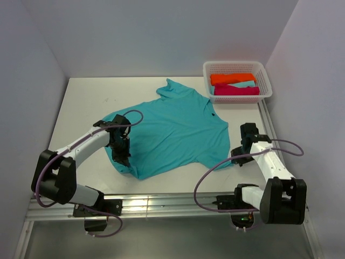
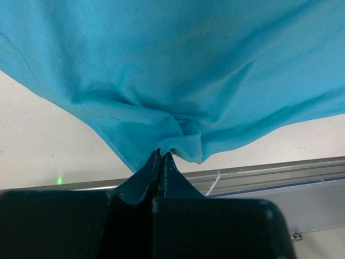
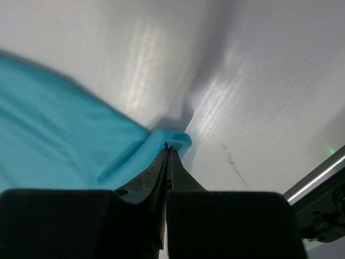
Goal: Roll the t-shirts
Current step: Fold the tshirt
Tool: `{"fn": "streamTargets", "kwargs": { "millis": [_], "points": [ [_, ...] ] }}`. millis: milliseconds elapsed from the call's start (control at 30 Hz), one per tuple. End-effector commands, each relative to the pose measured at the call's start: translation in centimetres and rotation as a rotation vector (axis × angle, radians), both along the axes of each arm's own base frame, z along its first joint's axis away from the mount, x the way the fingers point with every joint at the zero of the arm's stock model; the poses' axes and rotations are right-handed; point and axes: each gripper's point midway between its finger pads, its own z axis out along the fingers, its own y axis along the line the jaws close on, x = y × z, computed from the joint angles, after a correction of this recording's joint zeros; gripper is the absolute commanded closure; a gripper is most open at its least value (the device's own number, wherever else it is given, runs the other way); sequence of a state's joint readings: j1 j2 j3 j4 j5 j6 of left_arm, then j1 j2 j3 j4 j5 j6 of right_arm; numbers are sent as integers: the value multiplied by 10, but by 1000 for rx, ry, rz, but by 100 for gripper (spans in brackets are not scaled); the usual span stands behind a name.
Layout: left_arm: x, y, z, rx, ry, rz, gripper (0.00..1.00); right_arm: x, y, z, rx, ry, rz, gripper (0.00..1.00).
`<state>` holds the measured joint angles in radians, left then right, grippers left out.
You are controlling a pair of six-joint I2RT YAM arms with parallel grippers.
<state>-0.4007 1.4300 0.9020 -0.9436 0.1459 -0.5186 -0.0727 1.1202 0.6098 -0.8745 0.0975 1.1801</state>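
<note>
Top external: teal shirt [image 1: 178, 129] spread flat, edges pinched in fully closed left gripper [image 2: 161, 157] and right gripper [image 3: 169, 147]; best drawn taut and level before rolling.

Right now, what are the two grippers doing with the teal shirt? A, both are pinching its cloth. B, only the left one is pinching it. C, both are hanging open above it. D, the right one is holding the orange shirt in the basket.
A: the left gripper is closed on a bunched fold of the teal t-shirt, and the right gripper is closed on a corner of its edge.
</note>
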Motion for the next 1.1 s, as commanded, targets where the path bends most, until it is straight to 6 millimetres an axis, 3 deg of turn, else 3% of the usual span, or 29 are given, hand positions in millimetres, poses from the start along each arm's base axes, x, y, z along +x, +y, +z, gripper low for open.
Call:
{"fn": "streamTargets", "kwargs": {
  "millis": [0, 67, 200, 367, 600, 900, 1067],
  "points": [
    [-3, -4, 2, -44, -31, 32, 100, 26, -14, 35, -70, -74, 11, 100],
    [-7, -4, 3, -55, -38, 49, 100, 33, -15, 39, -74, -65, 25, 100],
    [-15, 3, 1, -39, -49, 100, 100, 69, -19, 70, -110, -143, 79, 100],
    [-23, 14, 3, 20, -29, 119, 100, 100, -16, 84, -122, -156, 151, 100],
    [-19, 21, 16, 39, -77, 166, 100, 149, -12, 101, -147, -183, 224, 100],
    [-8, 42, 43, 15, -178, 286, 100, 176, -5, 103, -137, -198, 261, 100],
    [-11, 48, 43, 27, -173, 315, 100, 183, 15, 104, -131, -206, 323, 100]
  ]
}}
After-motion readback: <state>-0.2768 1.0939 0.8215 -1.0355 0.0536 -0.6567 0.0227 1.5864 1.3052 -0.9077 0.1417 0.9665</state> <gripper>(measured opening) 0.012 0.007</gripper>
